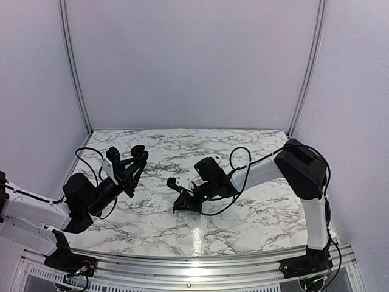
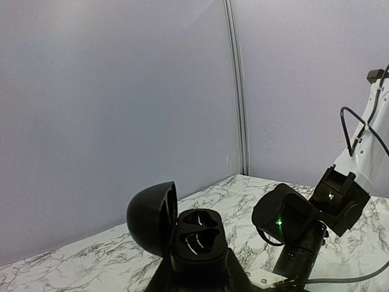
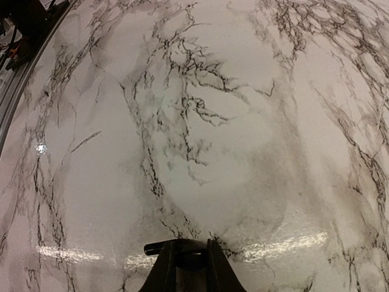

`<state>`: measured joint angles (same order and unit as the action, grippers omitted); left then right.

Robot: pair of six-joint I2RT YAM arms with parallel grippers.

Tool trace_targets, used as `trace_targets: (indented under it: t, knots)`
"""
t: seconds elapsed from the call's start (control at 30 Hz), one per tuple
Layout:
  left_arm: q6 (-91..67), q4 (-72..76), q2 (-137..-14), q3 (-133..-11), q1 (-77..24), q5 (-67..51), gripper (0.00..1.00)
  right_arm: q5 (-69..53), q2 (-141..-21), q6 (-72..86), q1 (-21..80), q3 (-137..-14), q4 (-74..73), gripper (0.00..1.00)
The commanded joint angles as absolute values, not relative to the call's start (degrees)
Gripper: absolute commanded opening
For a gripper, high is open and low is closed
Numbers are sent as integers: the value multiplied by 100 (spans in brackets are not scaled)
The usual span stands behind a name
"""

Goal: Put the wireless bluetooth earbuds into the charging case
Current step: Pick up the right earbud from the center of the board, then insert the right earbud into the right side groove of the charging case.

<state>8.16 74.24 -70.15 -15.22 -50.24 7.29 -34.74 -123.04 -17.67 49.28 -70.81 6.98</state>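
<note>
My left gripper (image 1: 135, 159) is raised above the left of the table and shut on the black charging case (image 2: 197, 234). The case's lid (image 2: 152, 216) is swung open and both of its wells look empty. My right gripper (image 1: 180, 204) is down at the marble near the table's middle. In the right wrist view its fingers (image 3: 216, 267) close around one black earbud (image 3: 153, 248), whose short stem sticks out to the left. The marble just beyond the right gripper is bare.
The marble table top (image 1: 255, 213) is walled by plain panels behind and at both sides. The right arm's wrist (image 2: 292, 225) shows in the left wrist view, low and to the right of the case. A metal rail (image 1: 200, 267) runs along the near edge.
</note>
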Motion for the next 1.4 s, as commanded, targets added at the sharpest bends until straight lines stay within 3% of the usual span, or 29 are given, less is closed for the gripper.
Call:
trace_targets:
  t: [0.0, 0.43, 0.77, 1.03, 1.37]
  knots:
    - [864, 7436, -6972, -1582, -4994, 667, 6, -3306, -12115, -1766, 5013, -6897, 340, 10]
    - [612, 7411, -6865, -1579, -4845, 39, 6, -2325, -9842, -1996, 5112, -6447, 763, 7]
    - [44, 6940, -6955, -1973, -4559, -2520, 5, -1148, -8419, -2668, 5720, -6492, 818, 8]
    - [-855, 6903, -7414, -2414, -4415, -4139, 5, -302, -7811, -3251, 6422, -6417, 806, 8]
    - [-1495, 6919, -7688, -2811, -4396, -4839, 4, 894, -7760, -4093, 7197, -6348, 653, 8]
